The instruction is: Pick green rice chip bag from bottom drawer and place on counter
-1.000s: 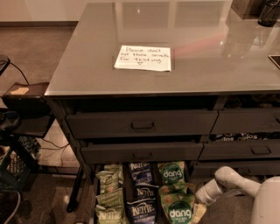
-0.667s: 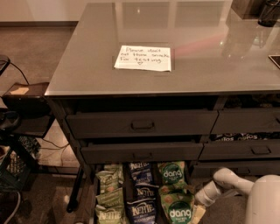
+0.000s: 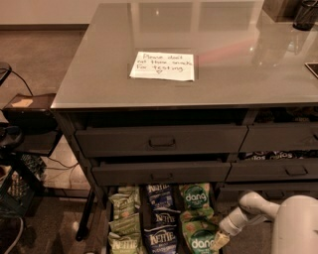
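The bottom drawer [image 3: 107,221] is pulled open under the cabinet and holds three rows of bags. The right row has three green rice chip bags, one behind another. Pale olive Kettle bags [image 3: 122,204] fill the left row and dark blue Kettle bags [image 3: 160,217] the middle. My gripper [image 3: 220,240] comes in from the lower right on a white arm. It sits low at the right edge of the front green bag, touching or nearly touching it. The glossy grey counter [image 3: 238,64] carries a white handwritten note [image 3: 163,65].
Two shallower drawers [image 3: 162,142] [image 3: 161,176] with recessed handles are partly open above the bottom drawer, with more drawers to the right [image 3: 296,170]. A dark cup [image 3: 305,14] stands at the counter's far right. A black cart [image 3: 29,106] and cables stand left of the cabinet.
My arm has reached further down and slightly left, bringing the gripper lower at the front green bag's right edge. The bags have not moved.
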You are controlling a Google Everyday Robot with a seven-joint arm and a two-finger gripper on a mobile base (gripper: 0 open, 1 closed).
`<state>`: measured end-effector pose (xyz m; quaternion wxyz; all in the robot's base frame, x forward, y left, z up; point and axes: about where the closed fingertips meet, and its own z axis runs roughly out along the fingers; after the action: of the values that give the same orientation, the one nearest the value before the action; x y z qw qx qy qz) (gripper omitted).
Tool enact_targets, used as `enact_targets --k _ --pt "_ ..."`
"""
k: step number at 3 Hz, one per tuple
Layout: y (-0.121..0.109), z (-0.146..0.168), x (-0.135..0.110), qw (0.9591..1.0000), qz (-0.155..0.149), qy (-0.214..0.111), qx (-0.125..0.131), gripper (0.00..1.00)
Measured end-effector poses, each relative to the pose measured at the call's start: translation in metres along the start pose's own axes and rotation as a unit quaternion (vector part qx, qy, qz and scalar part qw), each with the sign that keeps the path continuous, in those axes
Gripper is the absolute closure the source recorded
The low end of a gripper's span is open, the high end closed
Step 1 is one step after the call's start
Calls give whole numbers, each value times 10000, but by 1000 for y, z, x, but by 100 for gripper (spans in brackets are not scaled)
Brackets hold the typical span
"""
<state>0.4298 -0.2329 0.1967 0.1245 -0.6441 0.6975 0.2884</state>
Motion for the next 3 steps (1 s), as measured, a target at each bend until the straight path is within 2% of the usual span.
enact_targets --k 2,3 --pt "22 -12 -26 9996 181 24 -218 90" --pt "35 -33 -53 9998 88 45 -195 100"
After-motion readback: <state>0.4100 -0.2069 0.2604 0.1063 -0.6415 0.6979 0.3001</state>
